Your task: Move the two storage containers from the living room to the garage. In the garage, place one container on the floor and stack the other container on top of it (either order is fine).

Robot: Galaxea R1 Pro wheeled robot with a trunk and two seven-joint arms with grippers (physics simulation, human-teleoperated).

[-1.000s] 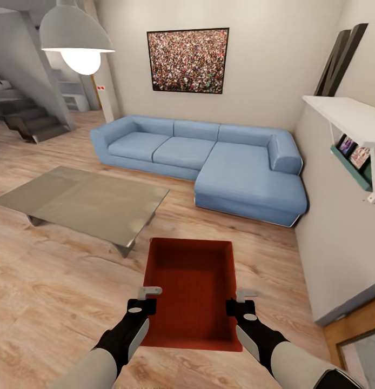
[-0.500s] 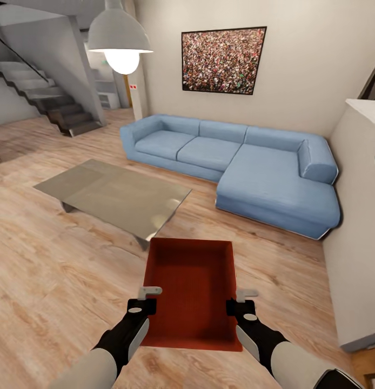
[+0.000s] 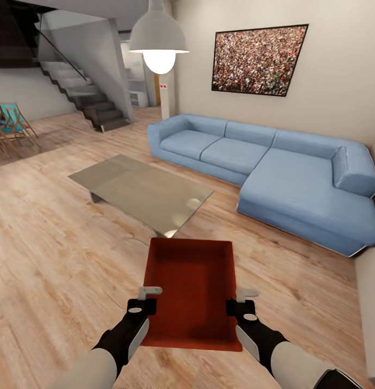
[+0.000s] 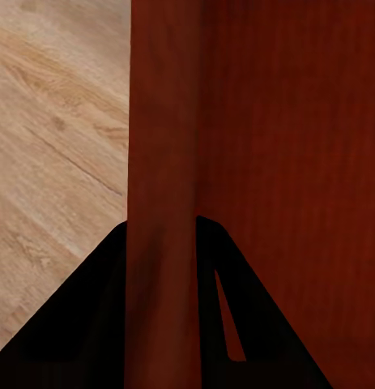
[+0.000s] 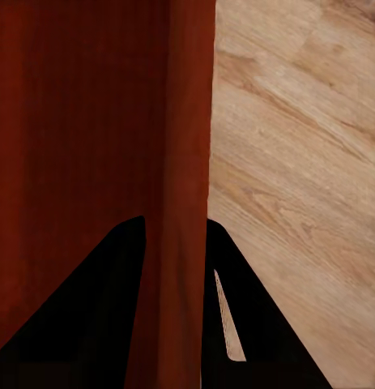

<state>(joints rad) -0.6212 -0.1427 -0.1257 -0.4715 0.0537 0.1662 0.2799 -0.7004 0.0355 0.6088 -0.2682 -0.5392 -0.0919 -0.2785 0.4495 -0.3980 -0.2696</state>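
I carry one orange-red storage container (image 3: 190,289) level in front of me, above the light wood-plank floor of the living room. My left gripper (image 3: 146,300) is shut on its left wall, my right gripper (image 3: 240,302) on its right wall. In the left wrist view the container's wall (image 4: 164,194) runs between the two dark fingers (image 4: 82,324). The right wrist view shows the opposite wall (image 5: 185,186) clamped the same way, wood planks beyond it.
A low glass coffee table (image 3: 141,189) stands just ahead, left of centre. The blue sectional sofa (image 3: 274,170) lines the wall at the right. A staircase (image 3: 82,94) rises at the back left, folding chairs (image 3: 9,127) at the far left. A pendant lamp (image 3: 158,43) hangs overhead.
The whole view has swung to the left: sofa, table and picture have slid right, the wall shelf is gone, folding chairs have come in. Grippers and container hold the same pose.
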